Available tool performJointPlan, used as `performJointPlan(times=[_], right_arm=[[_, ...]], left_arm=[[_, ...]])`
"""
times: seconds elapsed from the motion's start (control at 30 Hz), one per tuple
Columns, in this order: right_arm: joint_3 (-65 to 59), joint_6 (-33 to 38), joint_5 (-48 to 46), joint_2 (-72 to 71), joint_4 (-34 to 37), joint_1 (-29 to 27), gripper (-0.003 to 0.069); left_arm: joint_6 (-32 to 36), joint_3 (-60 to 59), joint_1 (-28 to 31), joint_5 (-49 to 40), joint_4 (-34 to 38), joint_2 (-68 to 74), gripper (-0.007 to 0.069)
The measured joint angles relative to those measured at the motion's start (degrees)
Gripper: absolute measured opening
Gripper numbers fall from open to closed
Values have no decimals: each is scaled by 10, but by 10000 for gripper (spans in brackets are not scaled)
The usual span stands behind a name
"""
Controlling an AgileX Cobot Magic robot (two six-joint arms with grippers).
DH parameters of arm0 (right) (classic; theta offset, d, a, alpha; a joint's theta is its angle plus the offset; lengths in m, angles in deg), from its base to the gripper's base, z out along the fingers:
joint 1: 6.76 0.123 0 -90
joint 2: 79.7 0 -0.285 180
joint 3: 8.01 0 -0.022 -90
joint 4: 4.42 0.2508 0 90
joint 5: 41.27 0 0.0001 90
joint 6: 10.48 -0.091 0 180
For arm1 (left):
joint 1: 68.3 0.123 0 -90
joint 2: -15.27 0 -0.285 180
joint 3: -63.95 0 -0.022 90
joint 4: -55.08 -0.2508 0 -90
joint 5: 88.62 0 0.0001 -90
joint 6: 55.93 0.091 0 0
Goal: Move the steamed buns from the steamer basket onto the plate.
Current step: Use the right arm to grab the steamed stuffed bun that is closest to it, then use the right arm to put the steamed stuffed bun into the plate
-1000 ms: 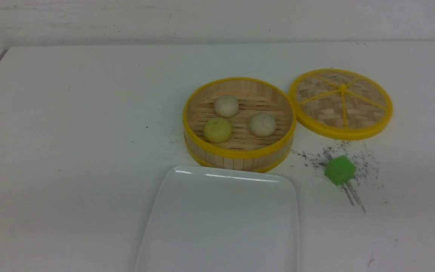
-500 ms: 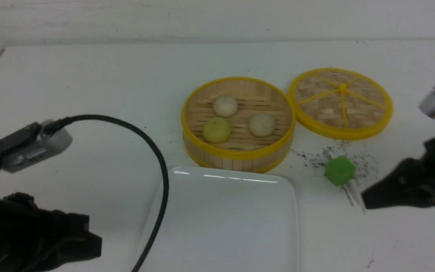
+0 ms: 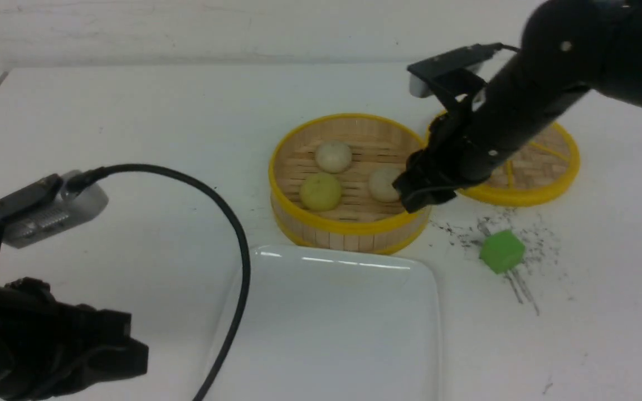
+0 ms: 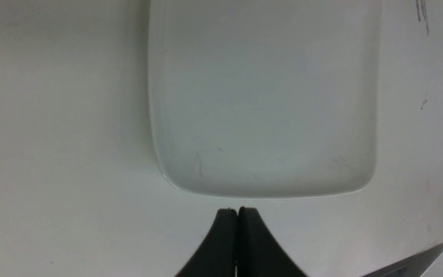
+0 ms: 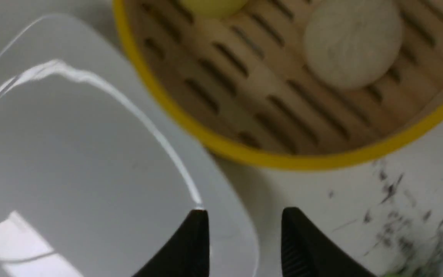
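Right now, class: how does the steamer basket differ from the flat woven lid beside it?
The steamer basket is deep, with upright slat walls; the lid is flat. The basket has a slatted floor; the lid is woven, with yellow spokes. Both are round with yellow rims.

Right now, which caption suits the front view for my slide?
Right tool hovers at the steamer basket with three steamed buns inside; plate nearer, left tool shut beside it.

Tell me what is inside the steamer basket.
Inside the steamer basket lie three buns: an off-white bun at the back, a yellow-green bun and a second off-white bun. The right gripper covers part of that bun and the floor beside it.
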Motion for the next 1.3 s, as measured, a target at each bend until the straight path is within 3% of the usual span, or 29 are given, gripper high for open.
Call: performJointPlan(times=[0.2,0.4,0.53,0.63,0.73,0.8,1.03,1.2,1.3], right_arm=[[65,-83,58,79,-98,15,311],[96,-106,81,130,-113,15,443],[96,-106,95,149,-117,15,458],[96,-106,98,158,-120,15,357],[99,-106,96,156,-127,15,107],[99,-106,87,146,-129,15,23],[99,-88,-19,14,-98,15,6],[56,-70,-152,-97,-6,20,8],[-4,-69,-171,-120,32,39,9]], left_arm=[[0,0,0,-7,-5,0,37],[0,0,0,-9,-10,0,67],[0,0,0,-9,-10,0,85],[-4,0,0,-9,-11,0,94],[-18,0,0,-11,-11,0,103],[-22,0,0,-11,-11,0,107],[-24,0,0,-11,-15,0,108],[-24,0,0,-11,-15,0,116],[-24,0,0,-11,-16,0,120]])
